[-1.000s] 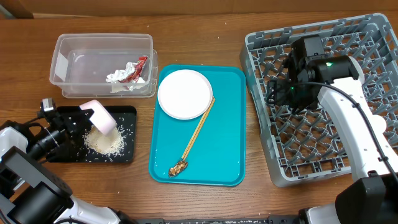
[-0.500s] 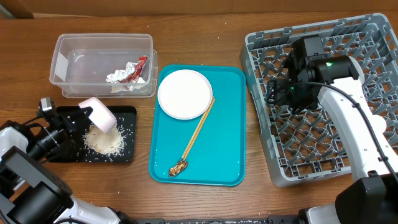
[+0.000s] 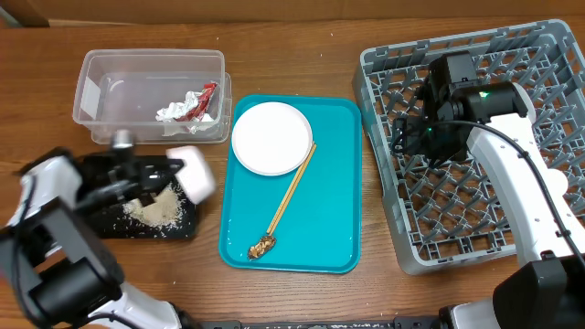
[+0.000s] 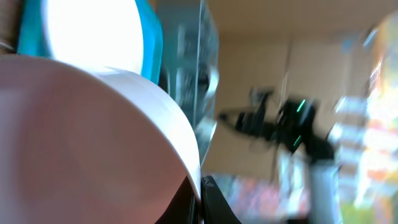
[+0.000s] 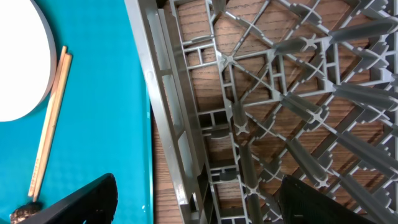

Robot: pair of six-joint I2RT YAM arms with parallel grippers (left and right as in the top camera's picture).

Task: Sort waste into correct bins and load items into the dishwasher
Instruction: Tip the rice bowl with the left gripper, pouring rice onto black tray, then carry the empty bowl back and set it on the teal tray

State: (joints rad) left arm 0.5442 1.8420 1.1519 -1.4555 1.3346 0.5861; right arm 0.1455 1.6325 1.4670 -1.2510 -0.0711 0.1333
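Observation:
My left gripper [image 3: 177,168] is shut on the rim of a pale bowl [image 3: 196,175], held at the right edge of the black tray [image 3: 114,228], blurred by motion. A pile of rice [image 3: 157,212] lies in that tray. In the left wrist view the bowl [image 4: 93,137] fills the lower left of the frame, with its rim pinched between the fingers [image 4: 200,200]. The clear tub [image 3: 101,100] holds the crumpled napkin [image 3: 175,114] and the red wrapper [image 3: 207,95]. My right gripper [image 3: 411,137] is open and empty over the left side of the grey dish rack [image 3: 484,210]; in the right wrist view its jaws [image 5: 199,205] straddle the rack wall [image 5: 180,143].
A teal tray [image 3: 334,210] in the middle carries the white plate [image 3: 271,137], the chopsticks [image 3: 292,187] and a brown scrap [image 3: 262,246]. The right wrist view shows the chopsticks [image 5: 50,124], the plate edge [image 5: 18,62] and the scrap [image 5: 22,213].
My left arm has swung the bowl to the right, from over the rice pile to the black tray's right edge. The right arm has not moved.

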